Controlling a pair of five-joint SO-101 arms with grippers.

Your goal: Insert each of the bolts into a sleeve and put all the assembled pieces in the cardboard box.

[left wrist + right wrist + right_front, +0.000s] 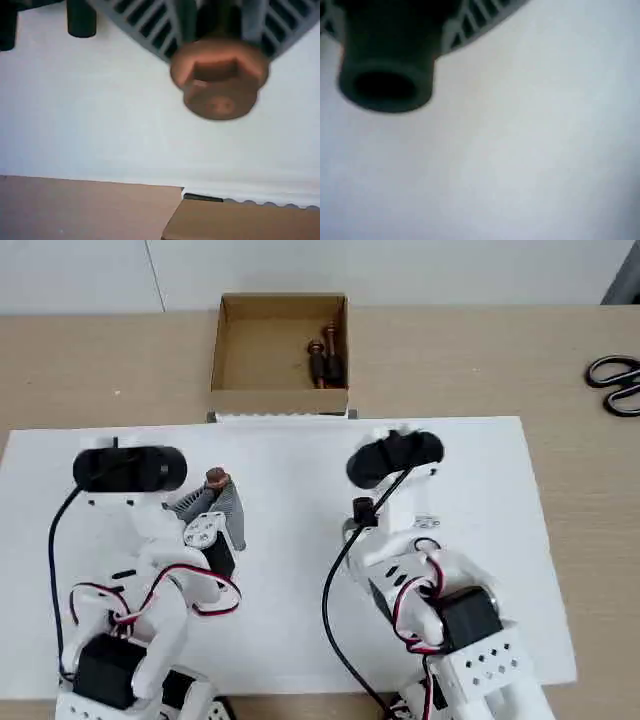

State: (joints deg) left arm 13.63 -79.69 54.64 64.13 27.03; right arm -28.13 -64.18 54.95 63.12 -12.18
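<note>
– Copper-coloured bolt (219, 82): who has it?
– The left tool (216, 498), closed on the shank, with the hex head poking out past the fingers, above the white sheet (290, 620). The right tool (364, 522) is clamped round a black sleeve (385, 80), its bore open and unblocked.
– How will they handle?
– My guess is both are stiff and light. The bolt looks like smooth metal, so it may swivel if pinched near its tip. Grip the shank just under the head, and the sleeve mid-body, mouth left free.
– And the cardboard box (232, 350)?
– At twelve o'clock on the table (100, 360), open-topped. What look like two assembled pieces (324, 360) lie by its three o'clock wall.
</note>
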